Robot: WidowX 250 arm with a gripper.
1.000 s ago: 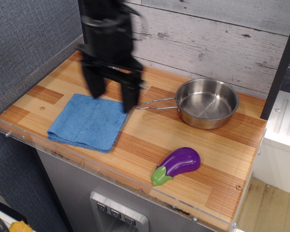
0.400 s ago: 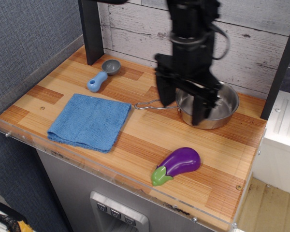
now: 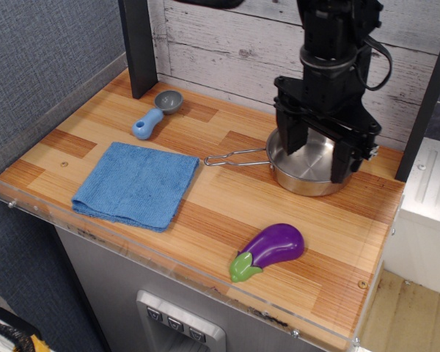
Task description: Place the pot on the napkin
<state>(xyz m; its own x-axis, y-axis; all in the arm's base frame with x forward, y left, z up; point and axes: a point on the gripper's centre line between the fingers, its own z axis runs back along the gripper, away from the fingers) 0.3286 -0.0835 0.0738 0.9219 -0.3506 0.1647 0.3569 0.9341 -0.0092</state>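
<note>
- Since the earlier pictures the claw (image 3: 319, 155) has swung from above the napkin, across the pot's handle, and now hangs over the pot (image 3: 312, 161) at the right rear of the surface (image 3: 205, 198).
- Spread wide, its two dark fingers (image 3: 290, 138) stand apart over the pot's bowl, one toward the left rim and one toward the right; whether either touches metal cannot be told.
- Near the back wall the pot sits flat on the wood, its wire handle (image 3: 235, 155) pointing left toward the napkin (image 3: 136, 183).
- Folded and flat, the napkin lies with a corner almost at the pot's handle, close to the front left edge, with bare wood between it and the bowl.
- What shows of the pot's inside is bare metal.
- Behind the napkin, near a dark post, lies a small scoop (image 3: 155, 114).
- Toward the front edge, in front of the pot, lies a purple eggplant (image 3: 270, 249).
- Along the front and right edges runs a clear rim (image 3: 132, 253).
</note>
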